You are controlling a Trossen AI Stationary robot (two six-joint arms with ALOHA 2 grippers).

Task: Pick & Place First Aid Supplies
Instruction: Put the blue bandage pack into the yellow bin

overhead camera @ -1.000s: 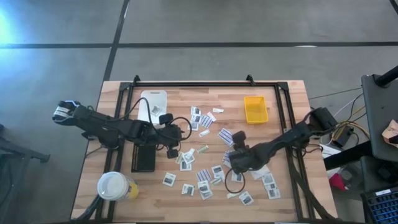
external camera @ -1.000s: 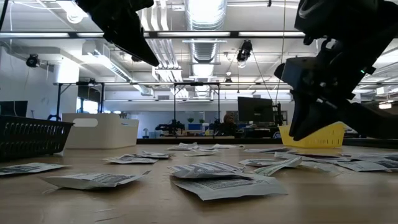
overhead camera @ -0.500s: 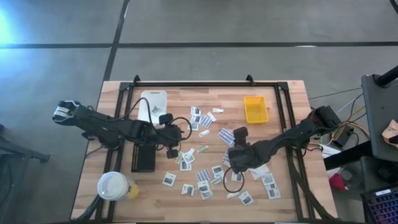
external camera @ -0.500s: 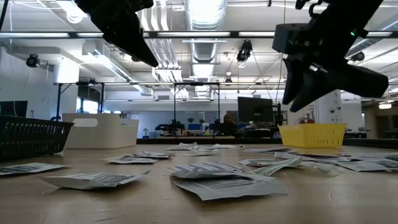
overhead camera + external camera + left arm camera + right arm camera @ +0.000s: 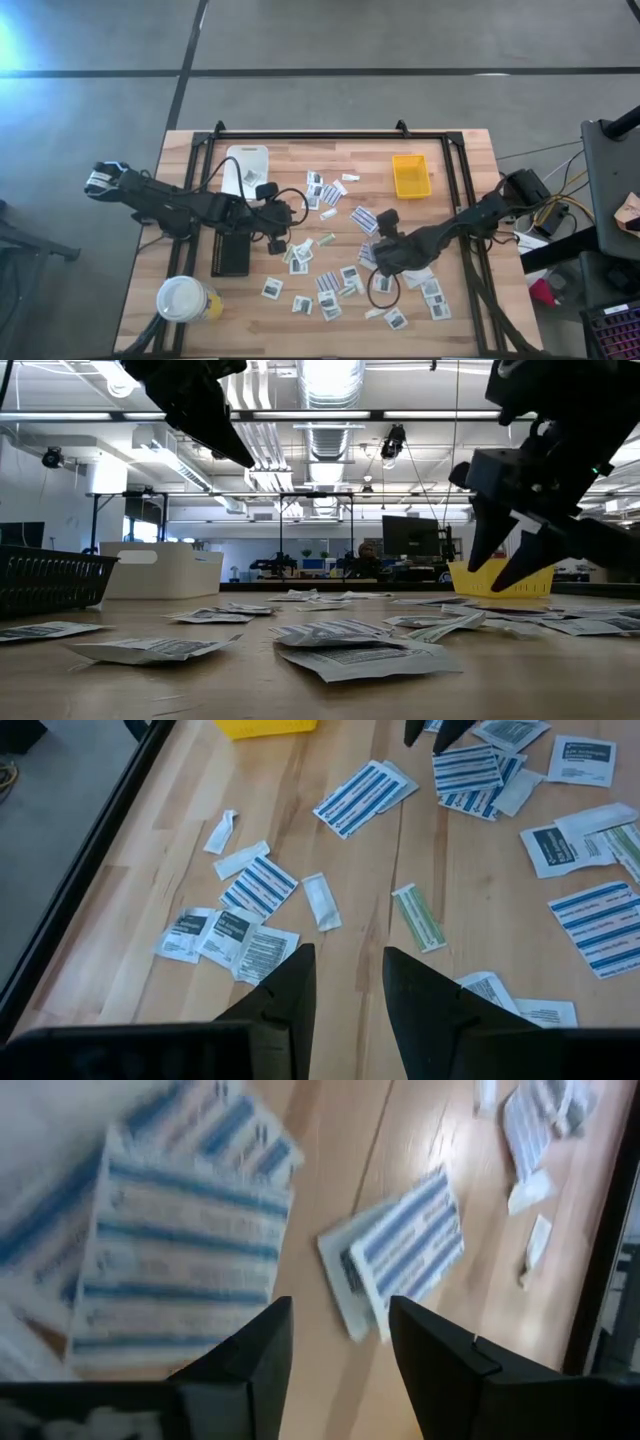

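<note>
Counter (image 5: 450,310): a wooden top with a black frame running along its edges; it carries both arms, three trays, a cup and the scattered supplies.
Left arm (image 5: 170,207): reaches in from the left edge across the counter toward the middle, above the black tray.
Right arm (image 5: 470,222): comes in from the right edge and angles toward the middle of the counter.
Cup (image 5: 182,298): large, yellow with a white top, standing near the counter's front left corner.
White tray (image 5: 246,166): sits at the back left of the counter, just behind the left arm.
Black tray (image 5: 231,254): lies in front of the left arm, between the white tray and the cup.
Yellow tray (image 5: 410,175): sits at the back right, well apart from the other two trays.
Left tool (image 5: 276,243): hangs above the counter near the middle, at the edge of the scatter; its fingers (image 5: 290,990) stand spread with a gap between them and nothing in it.
Right tool (image 5: 381,262): hovers low over the thick of the scatter; its fingers (image 5: 262,1342) are spread apart and hold nothing.
First aid supplies (image 5: 330,282): dozens of small flat packets lie loose on the bare counter, from the middle toward the front right; one more lies inside the white tray.
Striped packets (image 5: 180,1250): blue-striped, lying flat directly under the right tool, some overlapping.
Greenish strip (image 5: 417,917): lies alone on the wood near the left tool.
</note>
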